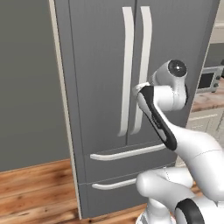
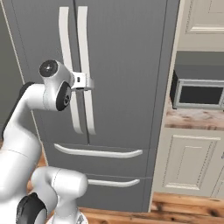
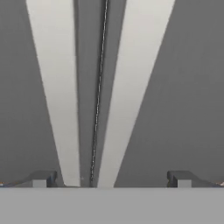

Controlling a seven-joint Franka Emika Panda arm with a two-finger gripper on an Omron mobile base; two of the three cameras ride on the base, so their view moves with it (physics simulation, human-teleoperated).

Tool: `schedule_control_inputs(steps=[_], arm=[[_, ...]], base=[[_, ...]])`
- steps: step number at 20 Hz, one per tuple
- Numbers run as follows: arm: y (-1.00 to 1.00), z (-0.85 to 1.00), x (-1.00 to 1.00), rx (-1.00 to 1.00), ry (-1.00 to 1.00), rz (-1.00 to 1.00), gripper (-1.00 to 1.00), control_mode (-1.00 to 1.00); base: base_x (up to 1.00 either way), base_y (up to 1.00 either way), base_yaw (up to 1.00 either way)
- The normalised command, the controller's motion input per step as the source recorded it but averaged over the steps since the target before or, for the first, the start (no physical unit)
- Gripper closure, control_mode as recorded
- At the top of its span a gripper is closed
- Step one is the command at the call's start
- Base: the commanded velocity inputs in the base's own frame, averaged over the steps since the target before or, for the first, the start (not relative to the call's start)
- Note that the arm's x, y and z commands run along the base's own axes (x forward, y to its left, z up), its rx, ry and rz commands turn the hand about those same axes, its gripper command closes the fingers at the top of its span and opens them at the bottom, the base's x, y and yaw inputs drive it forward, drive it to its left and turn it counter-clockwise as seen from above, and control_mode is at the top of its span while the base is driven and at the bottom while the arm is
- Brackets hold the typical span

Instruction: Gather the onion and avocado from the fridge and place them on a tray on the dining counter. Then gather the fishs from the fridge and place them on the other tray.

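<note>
Facing closed fridge (image 1: 100,87); wood floor (image 1: 35,188), microwave (image 2: 199,94) right.

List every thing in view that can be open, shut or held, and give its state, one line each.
fridge: both upper doors shut, seam between them closed.
fridge drawers: both pushed in, shut.
door handles: both free, nothing clamped on them.
gripper: open, fingers spread wide to either side of the two handles, holding nothing.
microwave: door shut.
</note>
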Motion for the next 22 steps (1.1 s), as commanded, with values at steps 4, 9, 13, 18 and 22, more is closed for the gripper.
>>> schedule_control_inputs(steps=[4,9,13,18,22], arm=[[-0.36,0.52,0.57,0.1,0.05,0.0,-1.0,-1.0],[-0.1,0.51,0.58,0.05,0.16,0.0,-1.0,-1.0],[-0.02,0.02,0.21,0.01,0.02,0.08,-1.0,-1.0],[0.0,-0.01,0.15,0.02,-0.08,0.03,-1.0,-1.0],[0.1,0.0,0.23,0.0,-0.07,0.0,-1.0,-1.0]], base=[[0.0,0.0,0.0],[0.0,0.0,0.0],[0.0,0.0,0.0],[0.0,0.0,0.0],[0.0,0.0,0.0]])
